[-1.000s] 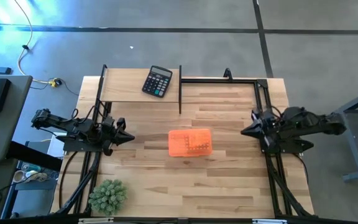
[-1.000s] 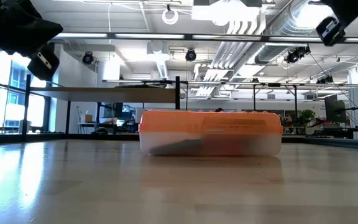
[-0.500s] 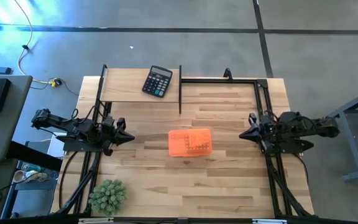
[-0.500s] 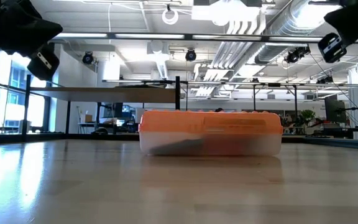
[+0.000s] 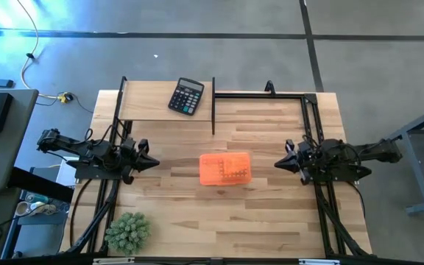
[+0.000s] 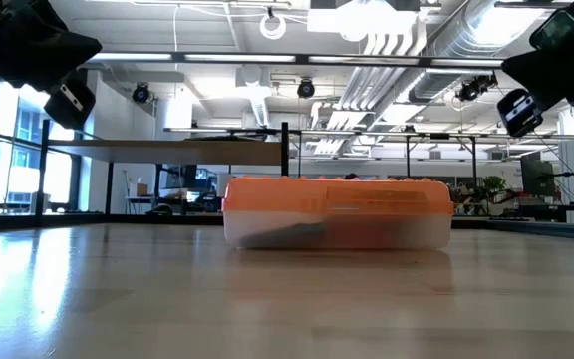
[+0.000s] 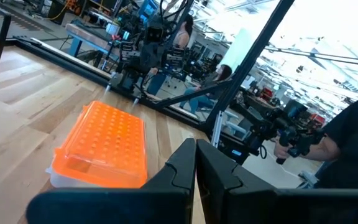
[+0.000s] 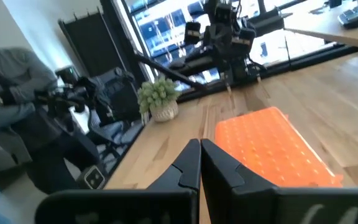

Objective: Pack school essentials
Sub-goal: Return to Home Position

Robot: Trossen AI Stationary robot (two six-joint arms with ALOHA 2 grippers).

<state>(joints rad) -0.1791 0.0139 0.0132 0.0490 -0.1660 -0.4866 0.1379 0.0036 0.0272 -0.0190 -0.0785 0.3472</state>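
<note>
The box [image 5: 224, 168] sits shut in the middle of the desk [image 5: 271, 213], its orange lid seated flat on its clear base. I can't see the school essentials themselves. Only a dark shape shows through the base in the low view, so I judge the packing done, with both arms already back at rest.

My right end effector [image 5: 279, 164] hangs near the box's right side without touching it, fingers pressed together on nothing. My left end effector [image 5: 152, 163] hangs farther off on the box's left, also narrow and empty. Both point inward at the box and sit higher than the lid in the low view.

To do this well, I'd keep each arm where it is, away from the box. I'd hold height so no finger dips toward the lid or nudges the box sideways. I'd leave the fingers closed, since there's nothing to carry.

Farther out, the calculator [image 5: 186, 96] lies on the raised shelf [image 5: 142, 107] at the back, and the plant [image 5: 128, 231] stands at the front left corner. Neither looks to be in my path.

No brand or label can be read. The lid shows only a grid of raised dots, and the calculator's keys are too small to make out.
</note>
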